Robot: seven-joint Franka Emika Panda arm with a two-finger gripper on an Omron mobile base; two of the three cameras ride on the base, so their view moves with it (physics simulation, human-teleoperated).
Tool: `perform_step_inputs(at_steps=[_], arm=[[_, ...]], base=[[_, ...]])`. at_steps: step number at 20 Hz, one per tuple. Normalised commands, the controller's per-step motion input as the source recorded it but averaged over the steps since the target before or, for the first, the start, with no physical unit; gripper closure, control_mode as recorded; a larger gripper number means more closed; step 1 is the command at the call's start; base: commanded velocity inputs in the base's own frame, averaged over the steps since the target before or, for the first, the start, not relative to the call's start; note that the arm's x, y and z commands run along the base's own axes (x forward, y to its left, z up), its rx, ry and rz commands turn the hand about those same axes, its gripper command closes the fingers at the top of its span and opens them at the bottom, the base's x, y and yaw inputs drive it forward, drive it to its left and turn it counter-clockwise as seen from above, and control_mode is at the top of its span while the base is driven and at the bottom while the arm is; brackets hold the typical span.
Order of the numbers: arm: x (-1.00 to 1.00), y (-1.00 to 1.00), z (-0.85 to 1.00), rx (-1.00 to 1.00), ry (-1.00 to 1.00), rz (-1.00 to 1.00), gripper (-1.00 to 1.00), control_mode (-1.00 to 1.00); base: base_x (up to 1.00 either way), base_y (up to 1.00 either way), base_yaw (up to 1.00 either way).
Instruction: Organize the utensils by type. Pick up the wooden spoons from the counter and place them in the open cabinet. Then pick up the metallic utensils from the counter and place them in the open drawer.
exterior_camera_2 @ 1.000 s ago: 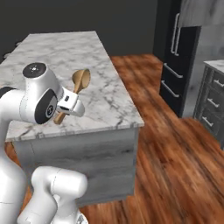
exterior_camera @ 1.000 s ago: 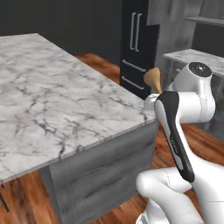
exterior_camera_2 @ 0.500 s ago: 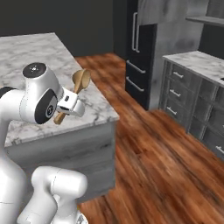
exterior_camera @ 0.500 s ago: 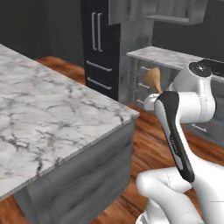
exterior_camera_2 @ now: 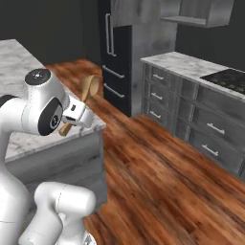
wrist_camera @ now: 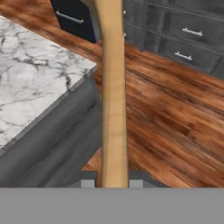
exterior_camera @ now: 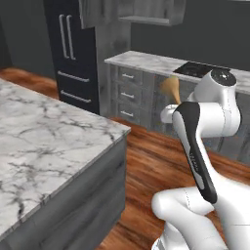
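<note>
A wooden spoon [exterior_camera_2: 86, 91] is clamped by its handle between the nearly closed jaws of the end effector [exterior_camera_2: 75, 115], carried in the air beside the marble counter [exterior_camera_2: 19, 67], bowl uppermost. This looks like the carry step of the first spoon job; next, the base must reach the open cabinet [exterior_camera_2: 194, 12] and the arm must lift the spoon onto its shelf.

The wooden spoon [wrist_camera: 113, 96] runs off the hand view at 12 o'clock, its bowl cut away. In the left base view the arm hides its handle; the bench [exterior_camera: 44, 141] is cropped at 9 o'clock.
</note>
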Motion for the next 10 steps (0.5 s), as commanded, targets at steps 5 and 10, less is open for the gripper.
perform_step_inputs(at_steps=[5, 10], arm=[[0.0, 0.0, 0.0, 0.0, 0.0, 0.0, 1.0, 1.0], [0.0, 0.0, 0.0, 0.0, 0.0, 0.0, 1.0, 1.0]], base=[[0.0, -0.01, -0.37], [0.0, 0.0, -0.36]])
